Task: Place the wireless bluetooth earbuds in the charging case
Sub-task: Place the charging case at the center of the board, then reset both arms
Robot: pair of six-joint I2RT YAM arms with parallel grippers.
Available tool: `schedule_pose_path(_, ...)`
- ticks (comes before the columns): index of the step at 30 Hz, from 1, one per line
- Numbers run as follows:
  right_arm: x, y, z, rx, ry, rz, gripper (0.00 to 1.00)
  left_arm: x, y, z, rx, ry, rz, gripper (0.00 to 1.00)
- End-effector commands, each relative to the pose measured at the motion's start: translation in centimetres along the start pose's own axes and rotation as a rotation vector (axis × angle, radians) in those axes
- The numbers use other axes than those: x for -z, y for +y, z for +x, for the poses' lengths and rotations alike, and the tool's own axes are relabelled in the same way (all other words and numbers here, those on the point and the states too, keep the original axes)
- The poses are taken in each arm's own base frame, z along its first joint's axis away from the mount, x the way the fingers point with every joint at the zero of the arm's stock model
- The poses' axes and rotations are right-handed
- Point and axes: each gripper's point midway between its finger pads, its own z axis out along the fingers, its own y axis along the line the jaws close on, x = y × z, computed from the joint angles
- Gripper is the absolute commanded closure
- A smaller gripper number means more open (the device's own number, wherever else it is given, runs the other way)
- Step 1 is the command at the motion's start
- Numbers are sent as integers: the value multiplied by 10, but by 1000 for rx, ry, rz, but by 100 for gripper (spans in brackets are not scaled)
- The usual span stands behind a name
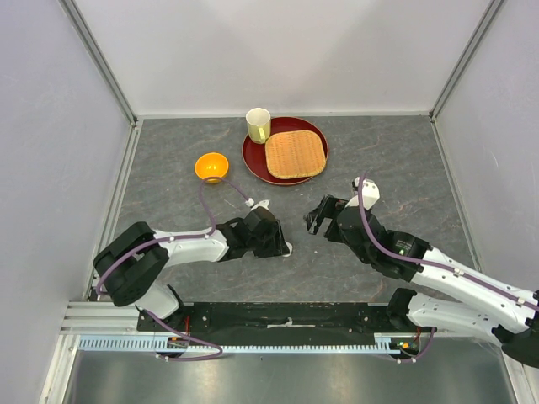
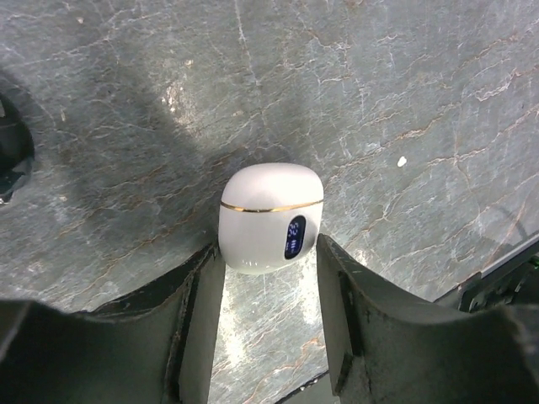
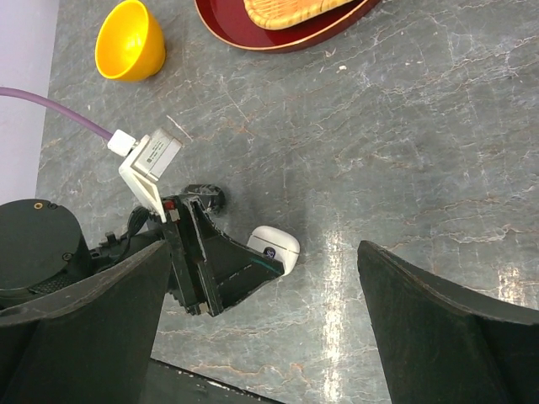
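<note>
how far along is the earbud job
Looks done: the white charging case sits on the table with its lid shut, and no loose earbuds show in any view. In hand: the left gripper flanks the case; whether it grips is unclear. The right gripper hangs open, empty. Left: probably only backing away, if the buds are inside.

- Our left arm (image 1: 189, 246) and right arm (image 1: 455, 273) both have white shells on the long links and black housings at the joints.
- We see a thin purple cable (image 1: 206, 202) running along each arm.
- Our left gripper (image 2: 269, 257) has thick matte black fingers (image 2: 198, 328), scuffed pale along the inner edges.
- Our right gripper (image 1: 317, 215) is black too, with broad dark fingers (image 3: 446, 324).
- A white plug (image 3: 147, 160) on a white bracket joins the cable to our left wrist, with a small red spot just below it.
</note>
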Motion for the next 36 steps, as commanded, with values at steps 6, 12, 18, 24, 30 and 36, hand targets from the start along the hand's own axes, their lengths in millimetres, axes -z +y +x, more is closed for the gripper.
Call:
schedule_pose_path(6, 1, 9, -9, -5, -11, -18, 2, 12, 0, -12, -84, -39, -34, 45)
schedule_pose_path(12, -1, 8, -8, -1, -9, -12, 2, 24, -2, -17, -113, -51, -38, 45)
schedule_pose_path(18, -4, 7, -6, 1, -4, -4, 2, 53, -14, -37, -134, -144, -6, 45)
schedule_pose_path(24, -4, 1, -7, 13, -16, 10, 2, 90, -15, -70, -181, -316, -14, 44)
schedule_pose_path(30, -10, -8, -14, 100, -16, 32, 2, 133, 15, -101, -315, -513, -144, 35)
schedule_pose_path(36, -41, -34, -28, 122, 78, 89, 2, 160, 56, -118, -384, -548, -294, 17)
